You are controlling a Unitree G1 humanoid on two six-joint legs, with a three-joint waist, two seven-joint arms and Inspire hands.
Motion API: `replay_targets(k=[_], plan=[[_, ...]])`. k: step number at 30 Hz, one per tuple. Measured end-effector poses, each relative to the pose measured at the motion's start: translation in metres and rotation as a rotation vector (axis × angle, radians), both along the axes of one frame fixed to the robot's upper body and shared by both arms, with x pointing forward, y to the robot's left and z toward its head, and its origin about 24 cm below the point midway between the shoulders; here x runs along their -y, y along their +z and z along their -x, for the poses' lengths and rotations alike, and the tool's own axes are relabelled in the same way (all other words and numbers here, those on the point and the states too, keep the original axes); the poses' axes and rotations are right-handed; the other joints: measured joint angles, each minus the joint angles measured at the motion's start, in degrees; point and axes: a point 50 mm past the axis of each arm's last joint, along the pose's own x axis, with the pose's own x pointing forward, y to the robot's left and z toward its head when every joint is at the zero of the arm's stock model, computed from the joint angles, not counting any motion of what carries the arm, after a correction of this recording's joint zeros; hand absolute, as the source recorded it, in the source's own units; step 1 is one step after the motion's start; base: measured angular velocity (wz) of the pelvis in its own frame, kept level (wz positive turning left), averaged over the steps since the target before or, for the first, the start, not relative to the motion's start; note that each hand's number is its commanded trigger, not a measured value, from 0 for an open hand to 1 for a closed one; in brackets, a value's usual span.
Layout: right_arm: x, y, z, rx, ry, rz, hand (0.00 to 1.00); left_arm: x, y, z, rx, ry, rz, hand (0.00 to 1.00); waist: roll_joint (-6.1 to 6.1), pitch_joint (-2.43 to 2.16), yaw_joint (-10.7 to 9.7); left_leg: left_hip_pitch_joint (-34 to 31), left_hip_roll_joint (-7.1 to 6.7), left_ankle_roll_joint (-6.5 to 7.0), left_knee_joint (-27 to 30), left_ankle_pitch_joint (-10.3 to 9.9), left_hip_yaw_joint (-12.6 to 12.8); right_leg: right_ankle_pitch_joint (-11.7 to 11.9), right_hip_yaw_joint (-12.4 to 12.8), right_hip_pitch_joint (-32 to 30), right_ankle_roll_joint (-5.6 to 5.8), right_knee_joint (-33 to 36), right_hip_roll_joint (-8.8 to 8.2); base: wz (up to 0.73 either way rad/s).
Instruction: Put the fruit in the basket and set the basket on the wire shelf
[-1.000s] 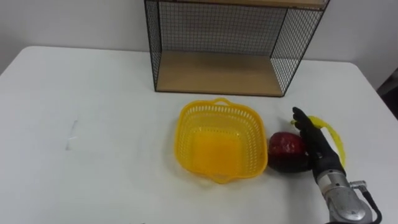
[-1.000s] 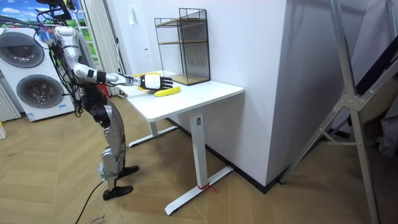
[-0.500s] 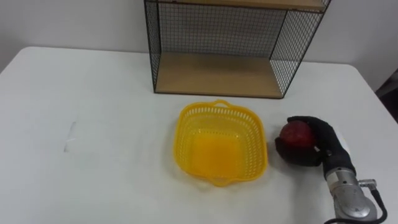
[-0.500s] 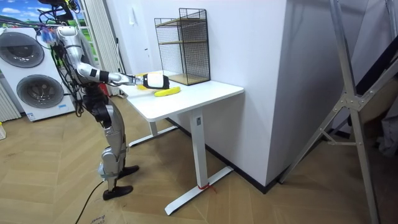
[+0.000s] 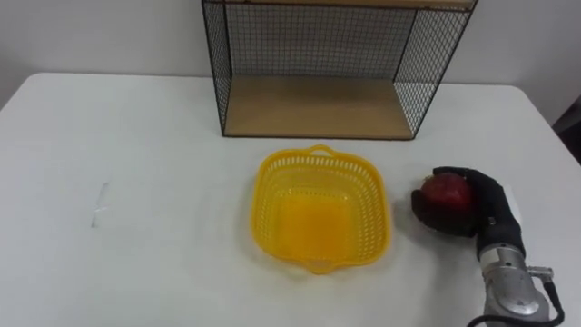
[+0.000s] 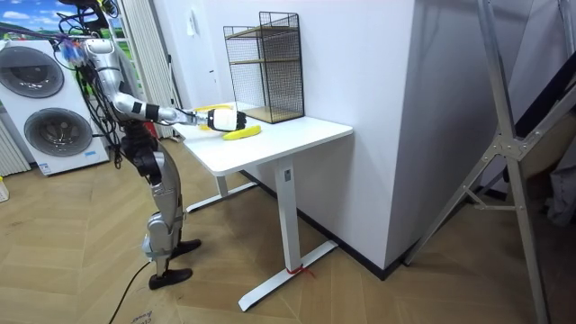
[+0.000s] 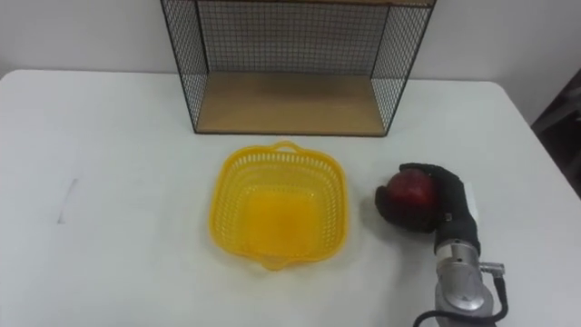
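As the right hand (image 5: 487, 207) clasps the round red apple (image 5: 443, 192), raise it over the yellow plastic mesh basket's (image 5: 266, 204) three-o'clock rim.

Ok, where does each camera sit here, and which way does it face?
Left eye view: on the robot's head, looking down at the table, basket and wire shelf; right hand curled round a red fruit.
Right eye view: beside it, same scene and hand.
Room view: standing off on the floor, facing the whole robot at the table.
All share the table, shelf and right hand.
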Motion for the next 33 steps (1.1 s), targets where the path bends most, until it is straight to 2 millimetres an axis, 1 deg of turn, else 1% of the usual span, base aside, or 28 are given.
replay_targets(k=[2,3,4,5,6,8,9,11,14,18,19,22,26,28,30,32,33], plan=[[-0.003,0.009,-0.003,0.031,-0.002,0.003,1.0,0.005,-0.002,0.007,-0.022,0.009,0.026,0.0,0.42,0.09,-0.05,-0.31,0.01,0.11,-0.12,0.12,0.46,0.0,0.08,-0.73,0.01,0.38,-0.15,-0.09],[-0.004,0.013,-0.004,0.047,-0.003,0.005,1.0,0.006,-0.002,0.009,-0.025,0.011,0.028,0.0,0.72,0.0,-0.07,-0.35,0.04,0.13,-0.26,0.18,0.71,0.0,0.16,-0.83,0.01,0.65,-0.17,-0.07],[-0.005,0.021,-0.007,0.086,-0.001,0.007,1.0,0.006,-0.002,0.011,-0.03,0.014,0.028,0.0,0.77,-0.04,-0.22,-0.22,0.05,0.19,-0.7,0.35,1.12,0.0,0.19,-0.9,0.02,0.72,-0.26,-0.05],[-0.007,0.031,-0.009,0.129,0.0,0.009,1.0,0.005,-0.002,0.012,-0.033,0.014,0.027,0.0,0.72,-0.08,-0.26,0.07,0.01,0.23,-1.28,0.6,1.27,0.0,0.19,-0.84,0.02,0.71,-0.36,0.0],[-0.007,0.036,-0.011,0.152,0.001,0.01,1.0,0.005,-0.002,0.012,-0.033,0.015,0.027,0.0,0.69,-0.07,-0.25,0.11,0.0,0.26,-1.32,0.62,1.29,0.0,0.18,-0.78,0.02,0.7,-0.38,0.0],[-0.008,0.055,-0.016,0.24,0.002,0.001,1.0,0.005,-0.001,0.011,-0.029,0.014,0.029,0.0,0.42,0.04,-0.21,0.45,0.02,0.27,-1.43,0.62,1.39,0.0,0.14,-0.79,0.02,0.72,-0.41,0.0],[-0.008,0.061,-0.017,0.263,0.002,0.0,1.0,0.005,-0.001,0.011,-0.027,0.013,0.03,0.0,0.35,0.04,-0.2,0.46,0.03,0.27,-1.44,0.62,1.38,0.0,0.14,-0.79,0.02,0.72,-0.41,0.0],[-0.011,0.079,-0.022,0.342,0.014,0.0,1.0,0.006,-0.001,0.009,-0.022,0.011,0.039,0.0,0.16,0.11,-0.06,0.54,0.11,0.25,-1.41,0.61,1.32,0.0,0.34,-0.77,0.02,0.68,-0.36,-0.04],[-0.018,0.096,-0.023,0.415,0.042,-0.002,1.0,0.006,-0.002,0.006,-0.011,0.008,0.044,0.0,0.19,0.08,0.15,0.76,0.16,0.25,-1.42,0.61,1.53,0.0,0.68,-0.74,0.02,0.69,-0.35,-0.06],[-0.029,0.109,-0.023,0.469,0.098,0.022,1.0,0.007,-0.002,0.008,-0.015,0.0,0.046,0.0,0.25,0.05,0.15,0.87,0.12,0.19,-1.66,0.68,1.61,0.0,1.19,-0.8,0.02,0.71,-0.31,-0.06],[-0.035,0.113,-0.023,0.484,0.128,0.032,1.0,0.008,-0.002,0.009,-0.02,-0.003,0.048,0.0,0.28,0.03,0.07,0.89,0.13,0.16,-1.73,0.7,1.62,0.0,1.21,-0.83,0.03,0.72,-0.31,-0.04],[-0.051,0.115,-0.024,0.487,0.213,0.045,1.0,0.008,-0.002,0.007,-0.017,-0.011,0.047,0.0,0.31,-0.03,0.19,0.83,0.23,0.1,-1.64,0.74,1.62,0.02,1.26,-0.93,0.01,0.78,-0.23,0.0],[-0.07,0.109,-0.024,0.448,0.345,0.029,1.0,0.009,-0.003,0.0,-0.008,-0.044,0.049,0.0,0.32,-0.19,0.26,0.15,0.29,0.1,-1.24,0.75,1.61,0.05,1.21,-1.47,-0.02,0.97,-0.18,0.0],[-0.078,0.107,-0.024,0.432,0.402,0.018,1.0,0.008,-0.003,0.001,-0.015,-0.05,0.048,0.0,0.15,-0.28,0.55,0.08,0.29,0.14,-1.25,0.8,1.72,0.06,1.21,-1.51,-0.01,1.02,-0.2,0.0],[-0.087,0.105,-0.023,0.415,0.465,-0.003,1.0,0.008,-0.003,0.002,-0.025,-0.068,0.051,0.0,-0.22,-0.21,0.57,0.34,0.3,0.14,-1.36,0.8,1.75,0.08,1.43,-1.46,0.02,1.0,-0.2,-0.02],[-0.095,0.101,-0.021,0.388,0.54,-0.016,1.0,0.01,-0.004,0.001,-0.033,-0.079,0.059,0.0,-0.21,-0.04,1.2,0.22,0.3,0.15,-1.38,0.79,1.74,0.17,1.56,-1.54,0.1,0.91,-0.17,0.0],[-0.096,0.1,-0.02,0.379,0.557,-0.016,1.0,0.01,-0.004,-0.002,-0.029,-0.086,0.061,0.0,-0.28,-0.07,1.44,0.1,0.31,0.16,-1.37,0.78,1.73,0.22,1.52,-1.62,0.12,0.88,-0.16,0.0]])
